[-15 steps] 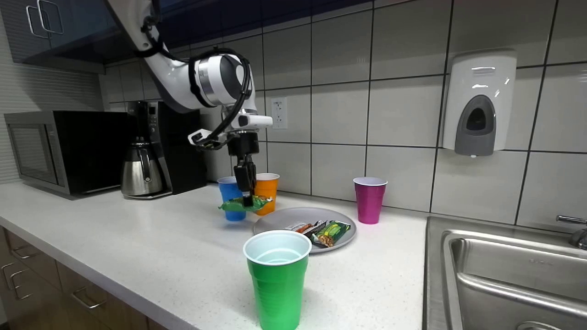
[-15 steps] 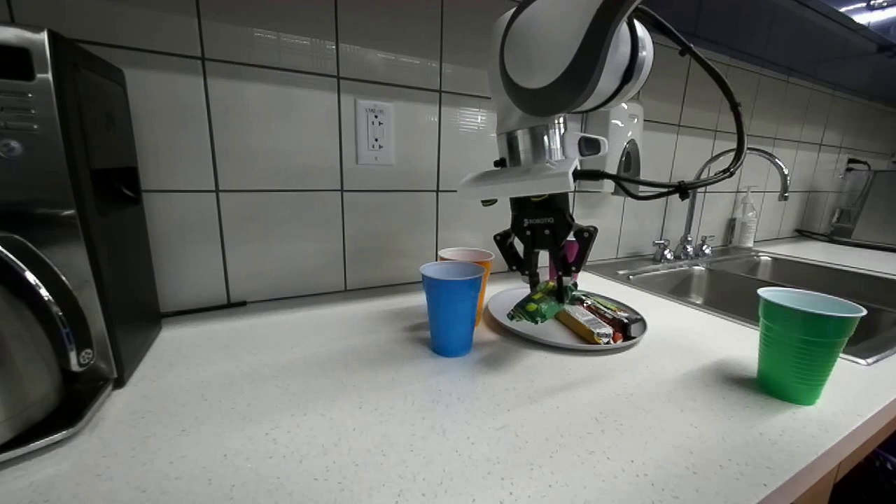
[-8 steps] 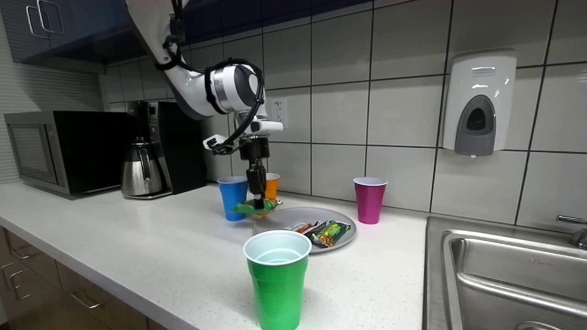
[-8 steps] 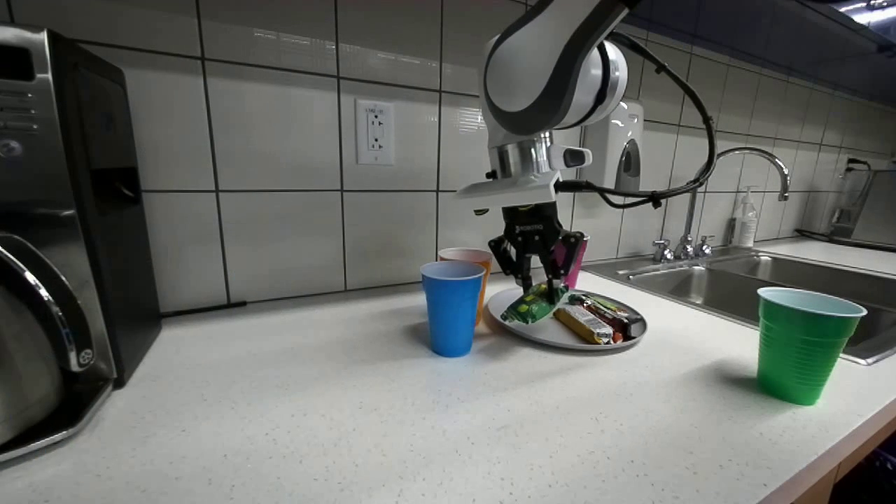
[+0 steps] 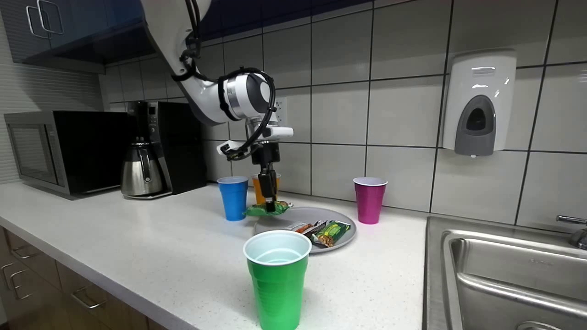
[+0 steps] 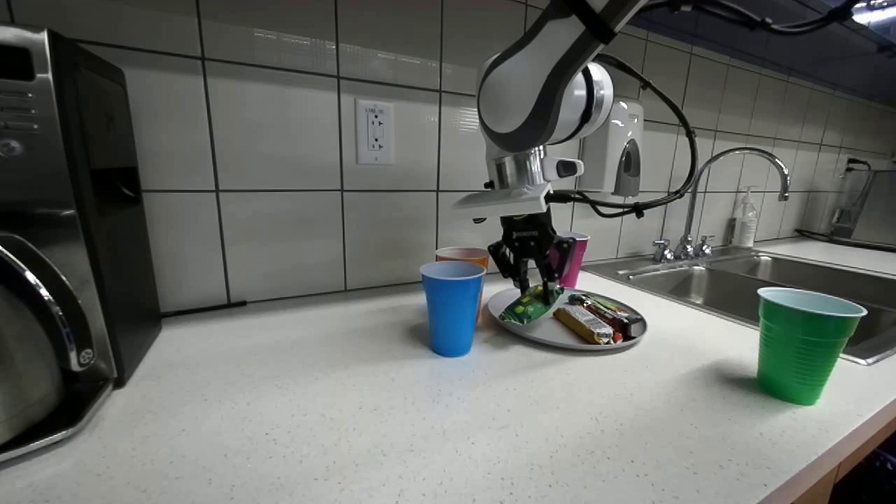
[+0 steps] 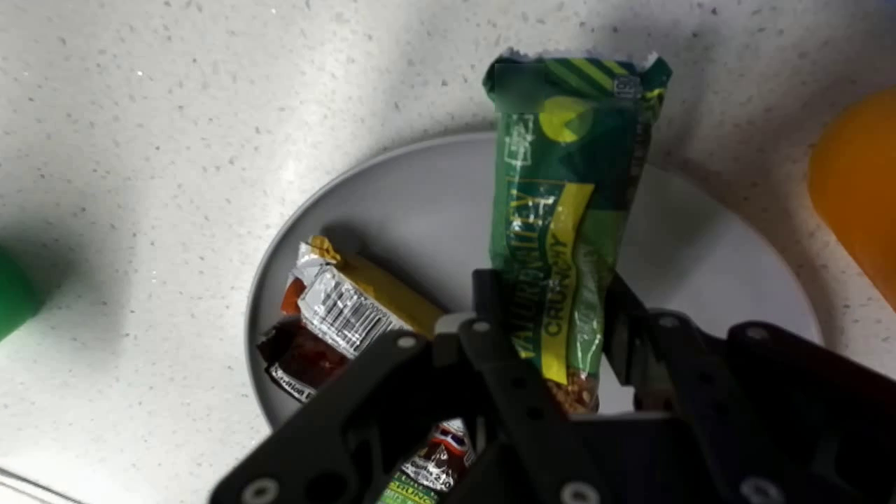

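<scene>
A blue cup (image 6: 451, 311), an orange cup (image 7: 861, 190), a pink cup (image 5: 369, 201) and a green cup (image 5: 279, 286) are making four. One green bar (image 7: 553, 224) is hanging in one gripper (image 7: 553, 288); at least three more bars (image 5: 333, 233) are lying on one plate (image 7: 413, 203), their exact number being unclear. One microwave (image 5: 73, 153), one coffee maker (image 5: 179, 146), one tap (image 6: 743, 150), one dispenser (image 5: 479, 103) and one sink (image 5: 518, 270) are showing.

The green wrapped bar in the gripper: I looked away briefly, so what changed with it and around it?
In an exterior view, the green wrapped bar moved right and slightly down, over the edge of the plate. The gripper kept hold of it; nothing was released. The orange cup may have shifted slightly. The blue cup, purple cup and green cup stayed put, as did the plate and other bars.
</scene>
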`<action>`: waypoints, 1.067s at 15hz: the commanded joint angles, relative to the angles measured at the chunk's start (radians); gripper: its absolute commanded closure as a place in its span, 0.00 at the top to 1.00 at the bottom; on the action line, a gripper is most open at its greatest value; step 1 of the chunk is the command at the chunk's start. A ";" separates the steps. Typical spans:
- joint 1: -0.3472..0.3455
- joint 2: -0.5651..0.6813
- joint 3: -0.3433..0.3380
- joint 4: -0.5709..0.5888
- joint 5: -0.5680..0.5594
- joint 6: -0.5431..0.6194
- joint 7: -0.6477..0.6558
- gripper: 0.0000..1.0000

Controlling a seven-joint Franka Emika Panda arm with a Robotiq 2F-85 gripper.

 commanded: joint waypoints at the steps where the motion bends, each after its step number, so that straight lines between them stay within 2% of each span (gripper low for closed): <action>1: -0.013 0.015 -0.012 0.047 0.000 -0.044 -0.057 0.12; 9: -0.036 0.026 -0.029 0.046 0.006 -0.032 -0.148 0.12; 16: -0.038 0.067 -0.036 0.091 0.006 -0.035 -0.211 0.12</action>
